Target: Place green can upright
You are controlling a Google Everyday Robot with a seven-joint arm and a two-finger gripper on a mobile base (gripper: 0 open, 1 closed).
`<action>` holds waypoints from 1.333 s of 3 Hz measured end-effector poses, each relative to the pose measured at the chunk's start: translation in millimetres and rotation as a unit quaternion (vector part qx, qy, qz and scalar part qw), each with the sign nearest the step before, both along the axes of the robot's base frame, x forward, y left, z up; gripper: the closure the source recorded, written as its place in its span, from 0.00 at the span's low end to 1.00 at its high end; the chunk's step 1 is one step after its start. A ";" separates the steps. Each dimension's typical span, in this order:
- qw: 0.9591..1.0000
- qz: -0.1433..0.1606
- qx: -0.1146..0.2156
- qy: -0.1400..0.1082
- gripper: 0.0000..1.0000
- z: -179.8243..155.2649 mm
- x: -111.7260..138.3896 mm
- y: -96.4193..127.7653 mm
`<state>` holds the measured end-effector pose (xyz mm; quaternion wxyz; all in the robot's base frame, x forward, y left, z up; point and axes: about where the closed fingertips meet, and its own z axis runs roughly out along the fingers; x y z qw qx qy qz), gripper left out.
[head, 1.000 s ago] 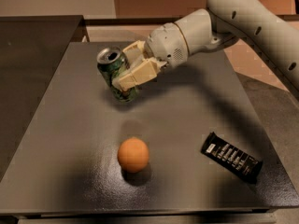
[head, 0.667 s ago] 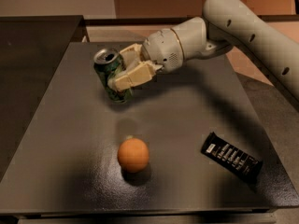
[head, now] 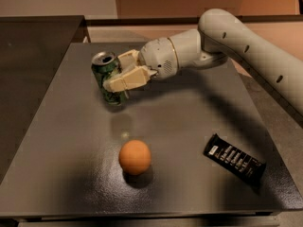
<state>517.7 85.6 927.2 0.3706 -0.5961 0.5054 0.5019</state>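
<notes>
The green can (head: 107,74) is dark green with a silver top and pull tab. It hangs nearly upright, leaning slightly left, over the back left of the dark grey table (head: 180,126), its base clear of the surface. My gripper (head: 119,74) reaches in from the right on a white arm (head: 227,41). Its cream fingers (head: 128,79) are shut on the can's sides, one in front and one behind it.
An orange ball (head: 135,157) lies on the table in front of the can. A flat black snack bar wrapper (head: 235,157) lies at the front right. A dark counter (head: 33,46) stands to the left of the table.
The gripper has moved a little to the left with the can in it. The can stays close to upright. The ball and wrapper have not moved.
</notes>
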 end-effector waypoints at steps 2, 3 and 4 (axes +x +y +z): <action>0.999 -0.013 0.044 -0.003 1.00 -13.6 14.0 -0.1; 0.998 -0.005 0.063 -0.012 1.00 -20.0 17.6 0.9; 0.998 -0.005 0.066 -0.010 1.00 -29.0 21.0 0.3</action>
